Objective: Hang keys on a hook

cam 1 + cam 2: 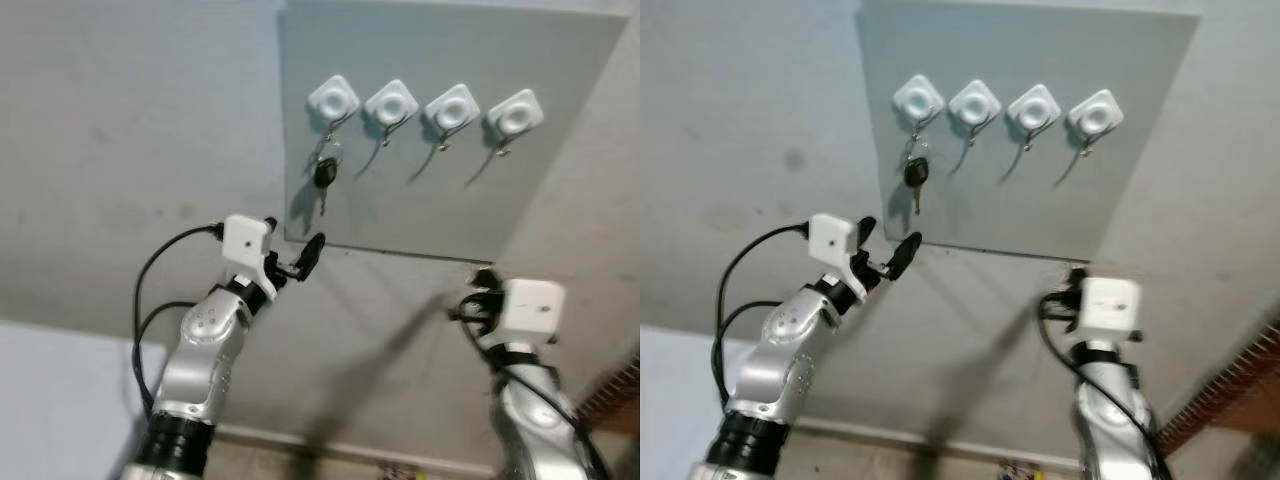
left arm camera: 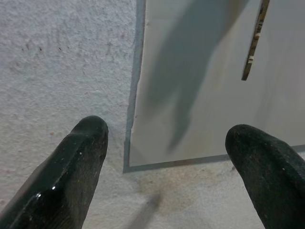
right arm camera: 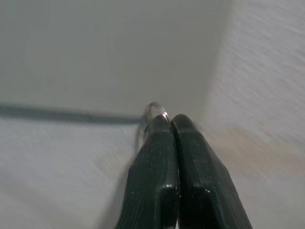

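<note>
Keys [image 1: 324,176] hang from the leftmost of four white hooks [image 1: 333,99] on a grey panel [image 1: 560,120] fixed to the wall [image 1: 130,130]: a black-headed key dangles on its ring with the blade pointing down, close to the panel's left edge. The other three hooks [image 1: 391,103], [image 1: 452,108], [image 1: 516,113] carry nothing, each throwing a thin slanted shadow across the panel. The left gripper [image 1: 292,250] is raised just below the keys, near the panel's lower left corner, its two black fingers [image 2: 71,167] spread wide with nothing between them; its wrist camera looks past them at that corner and catches the key's blade [image 2: 253,43] hanging above. The right gripper [image 3: 169,119] is held up lower down and off to the right, below the panel's bottom edge, its fingers pressed tight together. A thin metal ring [image 3: 157,109] pokes out at their tips, apparently pinched there, though what hangs from it cannot be made out. Black cables [image 1: 150,270] loop from the left wrist.
</note>
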You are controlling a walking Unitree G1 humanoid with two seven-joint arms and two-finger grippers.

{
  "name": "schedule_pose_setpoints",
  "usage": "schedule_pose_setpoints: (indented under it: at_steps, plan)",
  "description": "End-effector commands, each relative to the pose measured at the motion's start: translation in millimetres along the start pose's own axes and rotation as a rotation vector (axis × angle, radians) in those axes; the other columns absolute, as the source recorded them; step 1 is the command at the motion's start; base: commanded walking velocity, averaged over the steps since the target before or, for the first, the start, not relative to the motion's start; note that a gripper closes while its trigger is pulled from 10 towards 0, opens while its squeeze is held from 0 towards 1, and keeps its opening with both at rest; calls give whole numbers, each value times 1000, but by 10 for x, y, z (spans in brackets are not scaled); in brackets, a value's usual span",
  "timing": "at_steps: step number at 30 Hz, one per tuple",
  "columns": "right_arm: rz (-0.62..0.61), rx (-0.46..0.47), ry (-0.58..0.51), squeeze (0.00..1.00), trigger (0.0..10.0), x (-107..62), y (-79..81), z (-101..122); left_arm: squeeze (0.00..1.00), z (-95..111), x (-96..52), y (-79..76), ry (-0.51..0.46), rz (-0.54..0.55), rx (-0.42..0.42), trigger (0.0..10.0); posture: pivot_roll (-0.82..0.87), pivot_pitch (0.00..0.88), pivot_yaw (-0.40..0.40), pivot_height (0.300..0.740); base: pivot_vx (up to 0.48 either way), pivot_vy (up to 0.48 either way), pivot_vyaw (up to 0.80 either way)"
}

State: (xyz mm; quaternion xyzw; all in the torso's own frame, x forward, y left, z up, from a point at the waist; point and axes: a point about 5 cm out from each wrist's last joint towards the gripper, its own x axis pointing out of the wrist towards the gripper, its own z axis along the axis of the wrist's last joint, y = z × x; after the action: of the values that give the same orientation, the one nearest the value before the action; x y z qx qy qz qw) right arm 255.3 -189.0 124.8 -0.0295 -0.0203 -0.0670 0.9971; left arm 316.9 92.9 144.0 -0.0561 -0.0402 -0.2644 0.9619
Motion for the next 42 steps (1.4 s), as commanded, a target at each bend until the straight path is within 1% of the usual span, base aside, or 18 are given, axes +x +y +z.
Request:
schedule_pose_setpoints:
  at_steps: [1,5,20,31,32,34,39,42]
  plan:
    - [30,14,-13,0,10000,-11,88,25,0,56,17,35,-5,4,16,10000,-45,0,-10,740,0,0,0]
    - [33,12,-13,0,10000,-14,88,25,0,77,5,66,-12,18,13,10000,-42,0,-12,740,0,0,0]
    - [29,8,-12,0,10000,-46,69,34,0,80,-10,84,-6,33,-6,10000,-45,0,-14,740,0,0,0]
    - [28,11,-12,0,10000,-75,63,32,0,79,-25,69,-2,19,13,10000,-45,0,-12,740,0,0,0]
    - [28,10,-13,0,10000,-75,63,33,0,82,-27,67,-2,16,28,10000,-45,0,-12,740,0,0,0]
    - [28,14,-16,0,10000,-76,62,34,0,84,-29,63,-4,16,31,10000,-45,0,-12,740,0,0,0]
    - [49,18,-34,0,10000,-106,76,53,0,73,-79,22,-18,-9,47,10000,-45,0,-9,740,0,0,0]
    - [91,25,-68,0,10000,-152,101,96,0,102,-143,-36,-56,-39,52,10000,-46,0,-6,740,0,0,0]
